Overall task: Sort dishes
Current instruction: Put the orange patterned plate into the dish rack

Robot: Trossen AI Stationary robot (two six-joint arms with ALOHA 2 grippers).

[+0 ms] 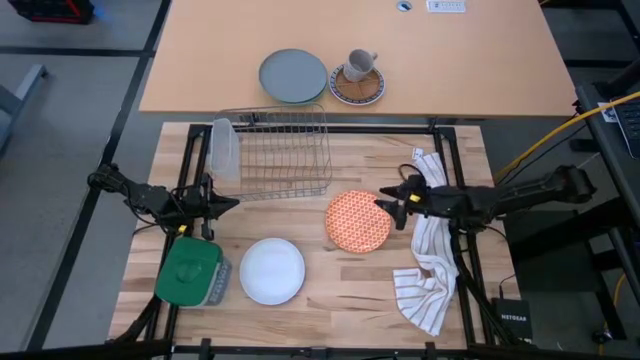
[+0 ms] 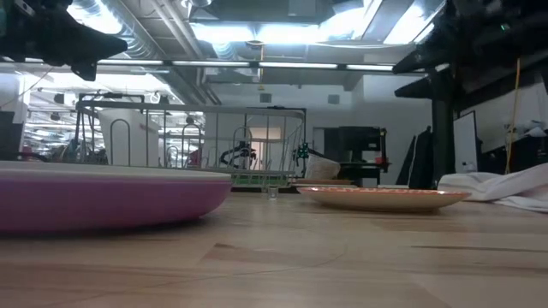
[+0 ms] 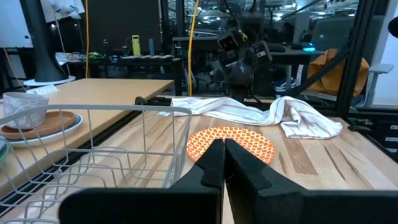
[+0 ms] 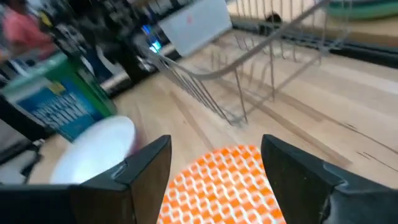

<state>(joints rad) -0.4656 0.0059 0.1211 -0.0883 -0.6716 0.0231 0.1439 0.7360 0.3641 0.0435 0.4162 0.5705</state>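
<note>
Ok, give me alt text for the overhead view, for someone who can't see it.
Seen from above, the right gripper hangs open over the edge of an orange-red patterned plate on a wooden table. The left gripper waits shut beside a wire dish rack, with a white plate and a green box nearby.

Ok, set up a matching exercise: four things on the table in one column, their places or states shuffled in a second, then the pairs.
Things:
1 orange-red plate
2 white plate
3 striped towel
4 left gripper

Places or states:
A fingers shut
B beside the green box
C on the table's right edge
D under the open right gripper

Pairs: 1-D, 2-B, 3-C, 4-A
</note>
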